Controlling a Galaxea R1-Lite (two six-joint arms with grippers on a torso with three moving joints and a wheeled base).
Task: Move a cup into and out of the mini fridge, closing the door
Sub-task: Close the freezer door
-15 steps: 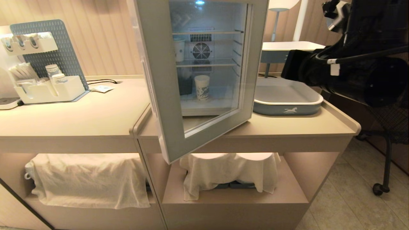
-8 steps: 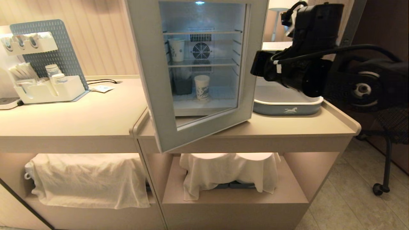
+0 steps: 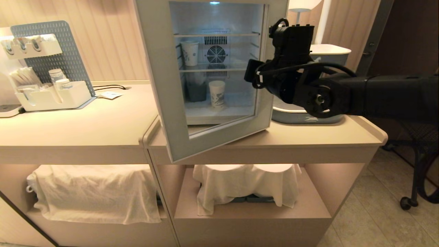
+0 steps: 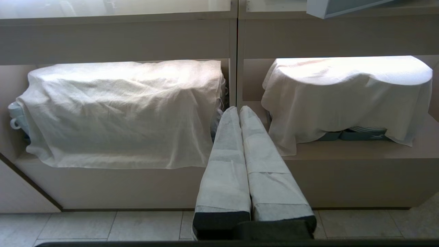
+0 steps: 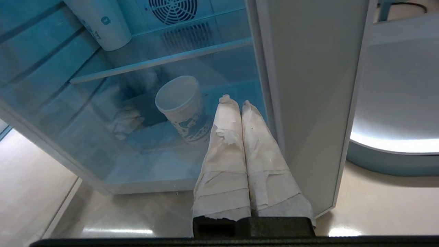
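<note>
1. Cup, white tapered paper with blue print (image 3: 217, 93), upright on the floor of the white boxy mini fridge (image 3: 219, 61).
2. Grey-blue framed glass door (image 3: 205, 79) ajar.
3. Right gripper (image 5: 236, 102), fingers pressed together, empty, just right of the cup at the fridge's right edge.
4. Left gripper (image 4: 239, 109) pressed together, low before the cloth-covered shelves (image 4: 116, 109).

I see a grey-blue tray (image 3: 337, 119) on the counter (image 3: 103, 127); white cloths (image 3: 96, 192) drape the shelves beneath the counter.

Door (image 3: 171, 85) ajar (gap at left)
</note>
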